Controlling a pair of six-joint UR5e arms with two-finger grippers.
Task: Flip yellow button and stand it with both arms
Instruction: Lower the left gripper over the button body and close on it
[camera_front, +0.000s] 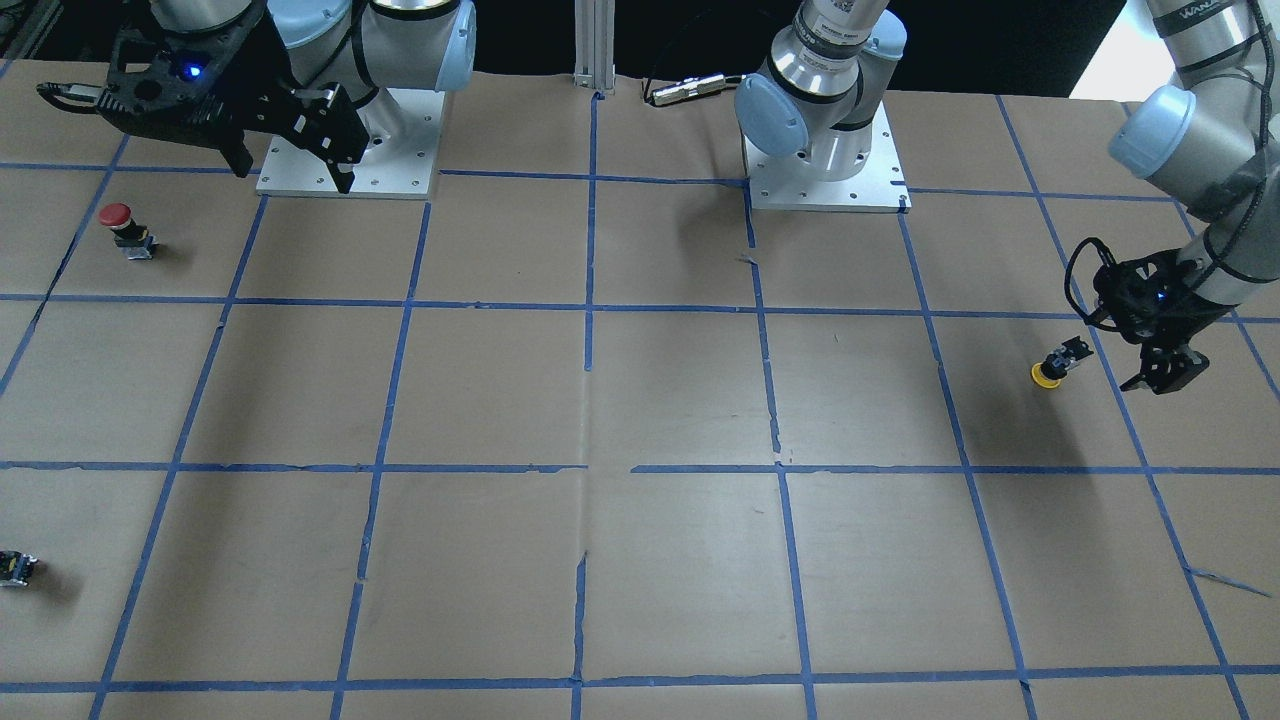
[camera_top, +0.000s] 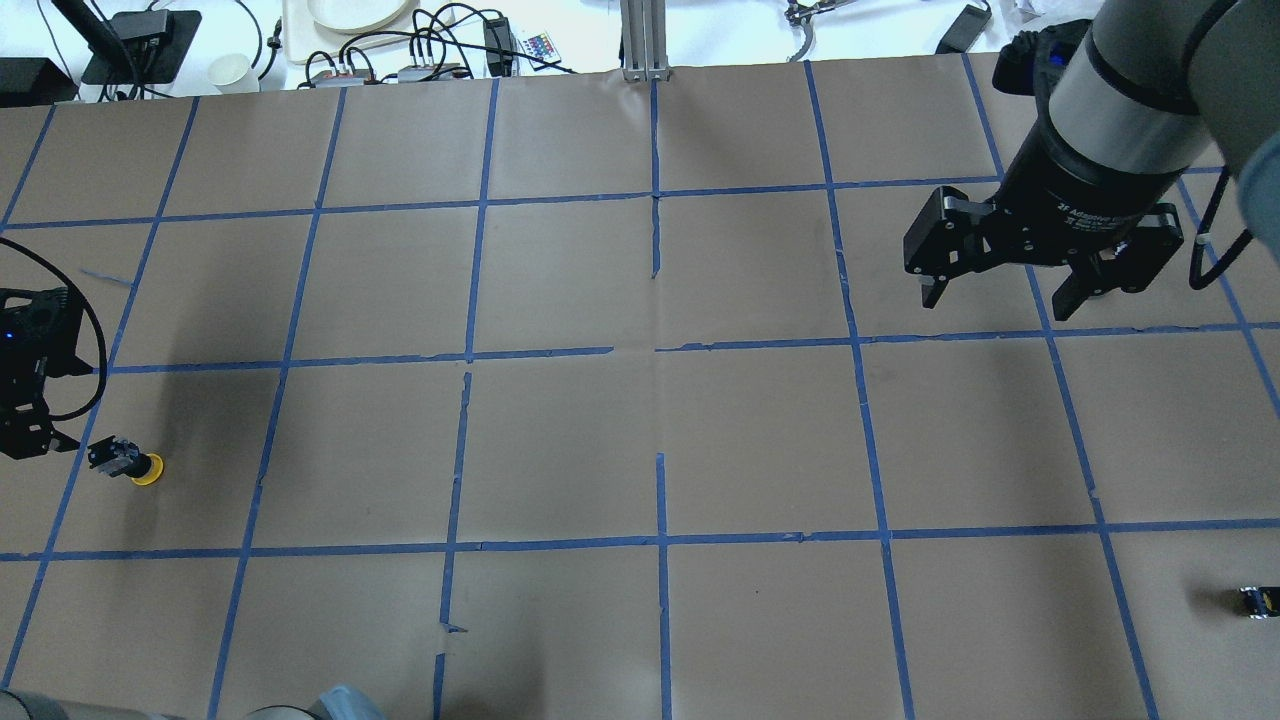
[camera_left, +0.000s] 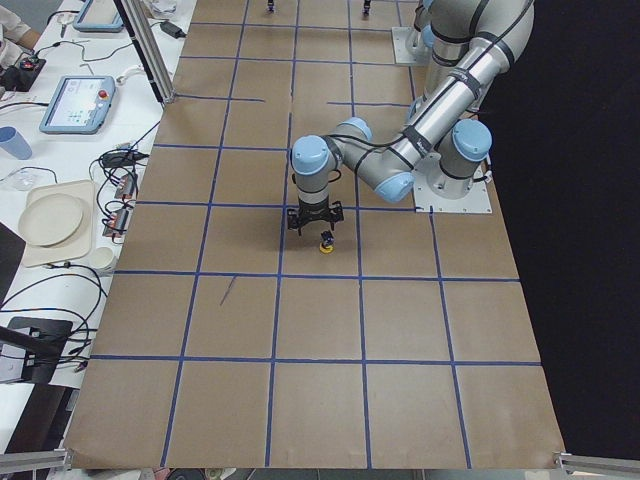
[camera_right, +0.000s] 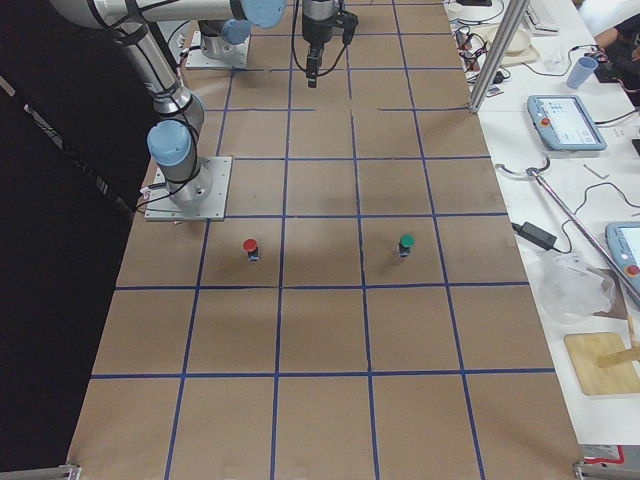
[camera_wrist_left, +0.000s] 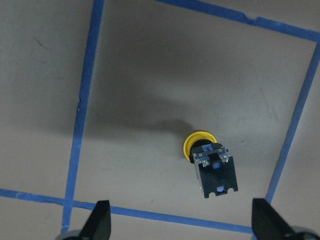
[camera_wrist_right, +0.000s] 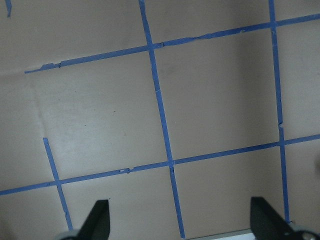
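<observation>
The yellow button (camera_front: 1053, 366) rests on the brown paper with its yellow cap down and its black-grey body leaning upward. It also shows in the overhead view (camera_top: 131, 462), the exterior left view (camera_left: 326, 241) and the left wrist view (camera_wrist_left: 210, 164). My left gripper (camera_front: 1165, 378) hangs open and empty just beside it, a little above the table, apart from it. In the left wrist view (camera_wrist_left: 183, 220) the button lies between and ahead of the fingertips. My right gripper (camera_top: 998, 300) is open and empty, high above the table far from the button; its wrist view (camera_wrist_right: 182, 220) shows only taped paper.
A red-capped button (camera_front: 125, 230) stands near the right arm's base plate (camera_front: 300, 180). A green-capped button (camera_right: 405, 243) stands near it. The green-capped button's black-grey body shows at the left edge of the front view. Blue tape grids the brown paper.
</observation>
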